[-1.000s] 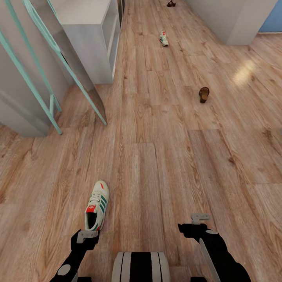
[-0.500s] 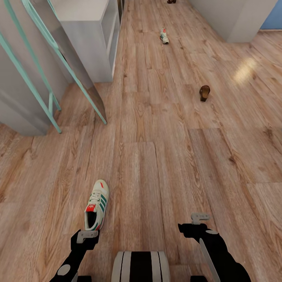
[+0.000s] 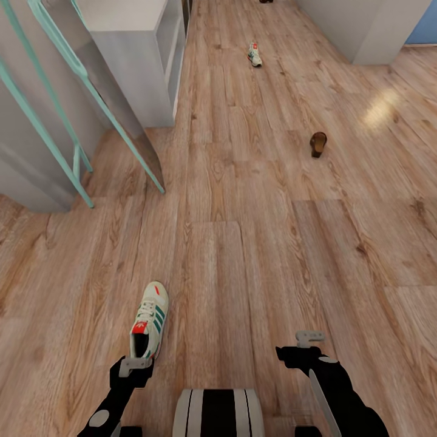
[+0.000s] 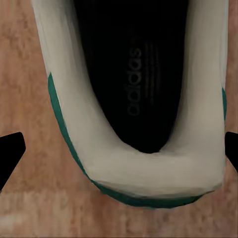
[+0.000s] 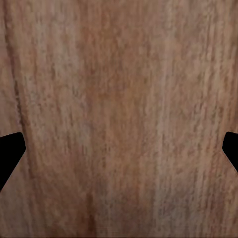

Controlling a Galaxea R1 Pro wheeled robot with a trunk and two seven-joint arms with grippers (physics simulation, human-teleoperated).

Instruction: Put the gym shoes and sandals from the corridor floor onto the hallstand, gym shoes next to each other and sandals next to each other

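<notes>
One gym shoe, white with green stripes, lies on the wood-plank floor just ahead of my left gripper. Seen from the left wrist, its heel opening sits between the dark fingertips, and the left gripper is open. The second gym shoe lies far up the corridor. A brown sandal rests at mid right, and another dark sandal peeks in at the top edge. My right gripper hangs open over bare floor.
A white unit with open shelf levels stands at the upper left; whether it is the hallstand I cannot tell. A teal-framed mirror leans beside it. A white wall block closes the upper right. My base shows at the bottom.
The whole view has drifted slightly, so the far shoe and the sandals sit a little higher in the picture. Both arms hold the same pose.
</notes>
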